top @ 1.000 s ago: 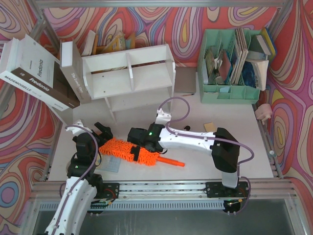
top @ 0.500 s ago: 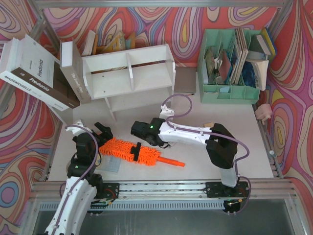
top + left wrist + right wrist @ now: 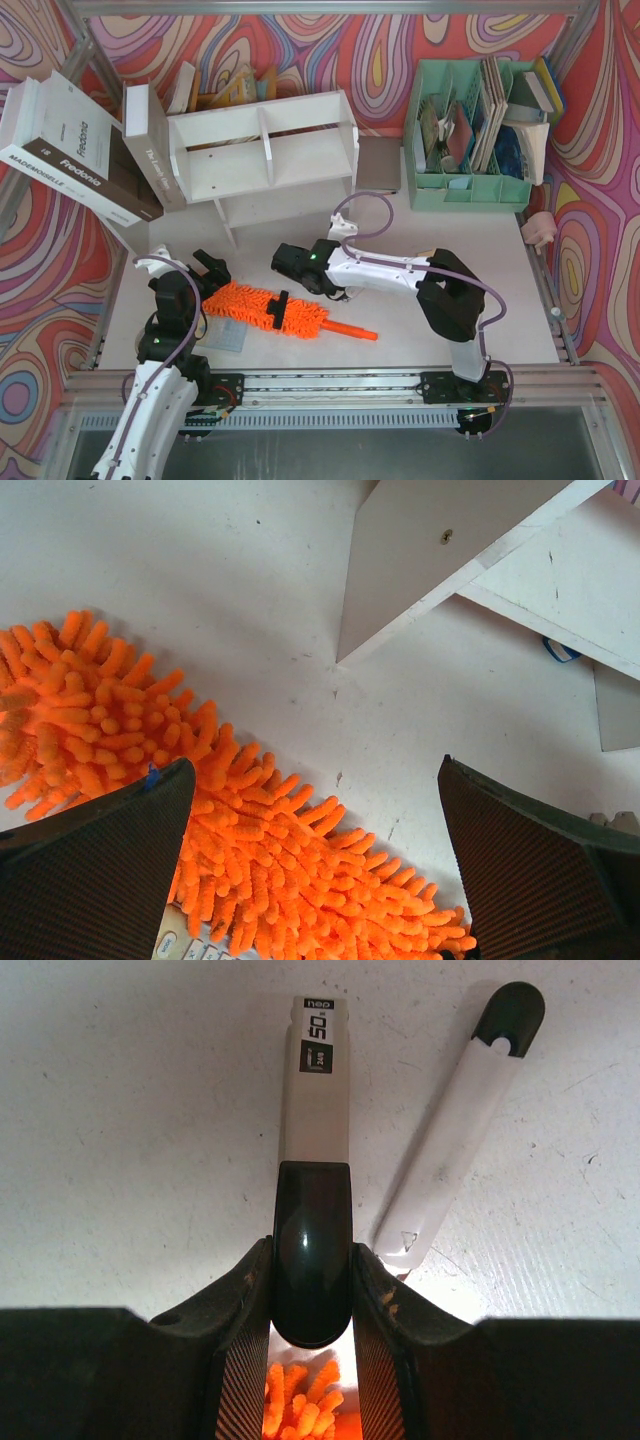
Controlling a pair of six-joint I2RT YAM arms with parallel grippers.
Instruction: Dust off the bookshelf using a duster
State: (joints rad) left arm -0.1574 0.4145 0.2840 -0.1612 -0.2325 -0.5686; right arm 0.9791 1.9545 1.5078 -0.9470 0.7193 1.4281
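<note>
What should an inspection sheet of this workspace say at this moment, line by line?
Surface: white table, scuffed, no spills seen.
Job's things: bookshelf at the back; duster lies flat in front of it, not held.
Clutter: marker pen; leaning books on the left; green file organiser, full; small tan square.
Grippers: left gripper open over one end of the duster; right gripper shut on the stapler's black end.
Cables: purple cable loops above the table near the bookshelf's right end.
Surroundings: swirl-patterned walls; metal frame.
</note>
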